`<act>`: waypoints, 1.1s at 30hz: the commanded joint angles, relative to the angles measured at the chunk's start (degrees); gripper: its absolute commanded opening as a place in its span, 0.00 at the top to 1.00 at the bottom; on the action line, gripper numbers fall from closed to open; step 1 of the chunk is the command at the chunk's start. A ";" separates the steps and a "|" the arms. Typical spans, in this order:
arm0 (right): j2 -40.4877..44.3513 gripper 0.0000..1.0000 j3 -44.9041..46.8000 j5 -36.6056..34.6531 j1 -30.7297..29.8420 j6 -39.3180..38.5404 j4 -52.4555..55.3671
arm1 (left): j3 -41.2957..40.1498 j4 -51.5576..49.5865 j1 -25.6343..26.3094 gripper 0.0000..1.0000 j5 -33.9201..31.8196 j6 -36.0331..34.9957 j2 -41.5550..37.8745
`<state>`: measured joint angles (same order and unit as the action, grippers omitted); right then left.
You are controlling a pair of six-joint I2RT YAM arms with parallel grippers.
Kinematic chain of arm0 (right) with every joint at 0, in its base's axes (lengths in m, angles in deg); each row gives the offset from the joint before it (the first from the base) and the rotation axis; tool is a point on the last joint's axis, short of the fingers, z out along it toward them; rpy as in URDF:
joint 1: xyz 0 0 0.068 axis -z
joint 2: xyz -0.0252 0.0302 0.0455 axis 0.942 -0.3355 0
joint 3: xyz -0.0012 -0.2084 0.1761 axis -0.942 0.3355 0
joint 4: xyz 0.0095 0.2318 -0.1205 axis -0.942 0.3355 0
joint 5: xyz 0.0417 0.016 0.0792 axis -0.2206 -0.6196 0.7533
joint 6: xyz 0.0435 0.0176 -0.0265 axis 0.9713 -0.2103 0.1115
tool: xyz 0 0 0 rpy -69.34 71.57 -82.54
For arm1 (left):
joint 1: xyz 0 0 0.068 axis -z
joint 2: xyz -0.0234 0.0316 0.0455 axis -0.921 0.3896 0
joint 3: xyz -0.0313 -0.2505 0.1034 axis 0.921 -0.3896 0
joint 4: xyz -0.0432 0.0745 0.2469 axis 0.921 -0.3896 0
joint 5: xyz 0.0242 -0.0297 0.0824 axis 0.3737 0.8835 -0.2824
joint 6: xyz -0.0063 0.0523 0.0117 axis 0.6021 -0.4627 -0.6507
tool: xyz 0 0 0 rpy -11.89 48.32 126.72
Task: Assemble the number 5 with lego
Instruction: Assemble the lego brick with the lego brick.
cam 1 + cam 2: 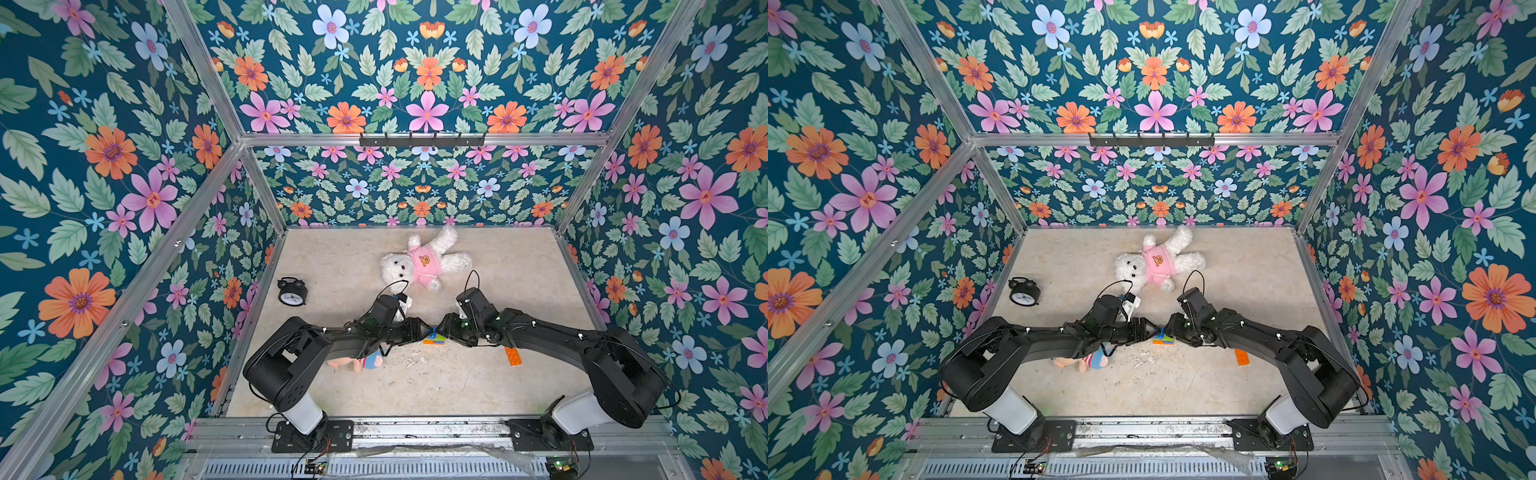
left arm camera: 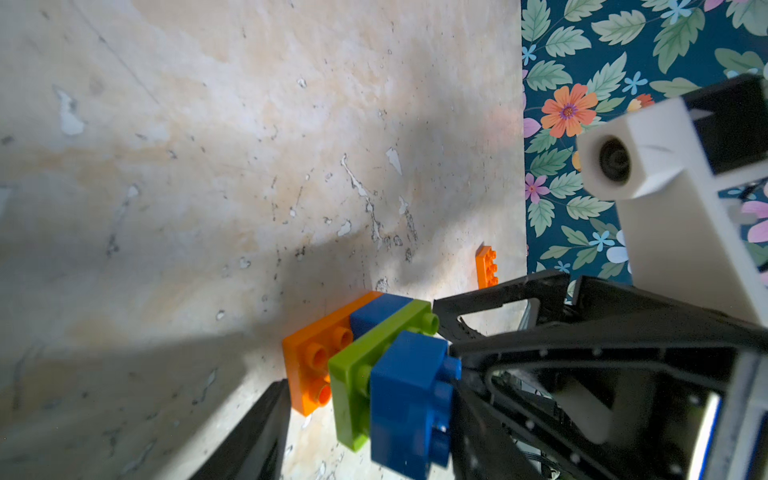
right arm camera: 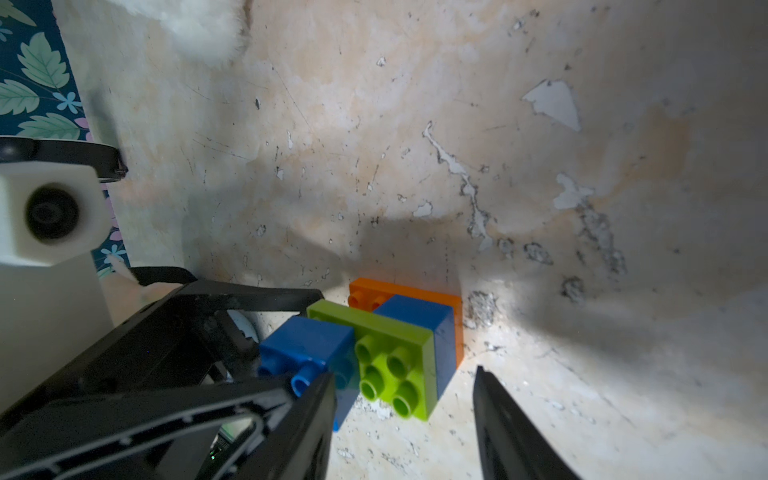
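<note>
Lego stack [image 1: 433,340], orange-blue-green-blue, near tabletop centre, between my grippers. My right gripper [image 3: 402,386]: jaws apart, astride stack. My left gripper [image 1: 424,331]: at top blue brick [image 2: 409,399], cannot tell if gripping. Spare orange brick [image 1: 513,356] toward right edge; bear [image 1: 424,262] toward far edge.

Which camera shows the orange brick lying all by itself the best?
A top view: the lone orange brick lies whole and unblocked, studs up; both top views show it so. The left wrist view catches it small, far off and slanted. The right wrist view misses it.
</note>
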<state>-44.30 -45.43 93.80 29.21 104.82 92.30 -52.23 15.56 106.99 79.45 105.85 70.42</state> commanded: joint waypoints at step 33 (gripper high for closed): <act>-2.85 0.62 0.22 -2.52 0.56 -2.76 4.11 | 0.02 -0.32 0.20 0.44 1.06 0.01 -0.33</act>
<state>-46.24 -44.80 92.40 30.11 104.09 91.03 -52.01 15.10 107.19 80.35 105.89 70.08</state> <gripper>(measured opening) 0.375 0.563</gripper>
